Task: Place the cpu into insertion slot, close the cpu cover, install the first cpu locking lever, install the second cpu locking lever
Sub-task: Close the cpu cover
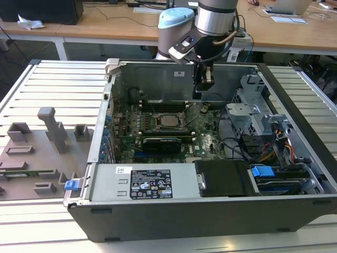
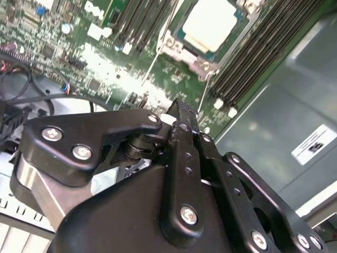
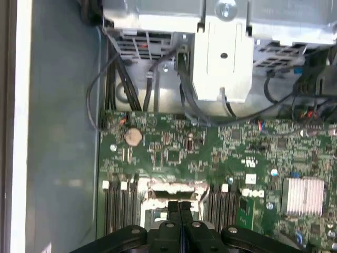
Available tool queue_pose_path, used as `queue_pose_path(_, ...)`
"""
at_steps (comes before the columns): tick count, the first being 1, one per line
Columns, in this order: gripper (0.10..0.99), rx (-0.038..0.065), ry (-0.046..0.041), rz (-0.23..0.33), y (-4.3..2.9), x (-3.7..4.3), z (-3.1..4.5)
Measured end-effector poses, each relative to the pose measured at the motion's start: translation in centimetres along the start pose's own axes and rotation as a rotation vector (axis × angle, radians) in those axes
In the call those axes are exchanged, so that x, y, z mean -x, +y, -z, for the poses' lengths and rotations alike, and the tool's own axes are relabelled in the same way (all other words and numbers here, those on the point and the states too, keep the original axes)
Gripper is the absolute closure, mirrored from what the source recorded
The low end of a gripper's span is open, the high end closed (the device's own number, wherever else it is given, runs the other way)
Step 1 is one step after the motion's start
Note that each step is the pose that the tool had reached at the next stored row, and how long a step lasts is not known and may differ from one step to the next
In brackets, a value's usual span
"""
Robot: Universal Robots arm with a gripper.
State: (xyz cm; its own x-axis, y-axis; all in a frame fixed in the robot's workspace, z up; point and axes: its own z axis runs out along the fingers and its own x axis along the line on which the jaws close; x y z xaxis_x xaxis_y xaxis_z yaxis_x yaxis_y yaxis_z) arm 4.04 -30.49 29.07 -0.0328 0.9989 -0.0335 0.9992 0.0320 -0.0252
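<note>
I am hanging my end effector [image 1: 206, 80] inside an open computer case [image 1: 210, 221], which is lying on a slatted metal worktop [image 1: 47, 79]. In the exterior view the end effector is hovering above the far edge of the green motherboard [image 1: 205, 142], near the case's back wall. It is toward the exterior view's right of the slot [image 1: 157, 121] and not touching the board.

In both wrist views its black fingers [image 3: 174, 210] are pressed together, with nothing showing between them.

The cpu [image 1: 169, 120] is sitting flat in the slot, in the middle of the board, with its dull silver top facing up. In the second wrist view the cpu [image 2: 210, 23] is lying beyond my fingertips and apart from them. The silvery cover [image 2: 176, 46] is framing it and appears to be lying down around the chip.

Two thin wire levers, one [image 2: 158, 45] and the other [image 2: 206, 87], are slanting beside the cover. I cannot tell whether either is hooked down. Long dark memory slots [image 2: 142, 16] are running along both sides of the socket.

In the first wrist view a finned metal heatsink [image 3: 303, 196] and a round coin battery [image 3: 133, 136] are sitting on the board. On the exterior view's left, a grey tray of fixtures [image 1: 31, 158] is resting on the worktop beside the case.
</note>
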Motion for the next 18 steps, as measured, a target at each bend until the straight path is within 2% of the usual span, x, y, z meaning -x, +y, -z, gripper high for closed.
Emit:
queue_pose_path(9, 0.98, -0.003, 0.0002, 0.0, 2.11, -0.05, 0.05)
queue_pose_path(13, 0.98, -0.004, 0.0002, 0.0, 2.44, -0.04, -0.06)
queue_pose_path(18, 0.98, -0.004, 0.0002, 0.0, 2.53, -0.05, -0.51)
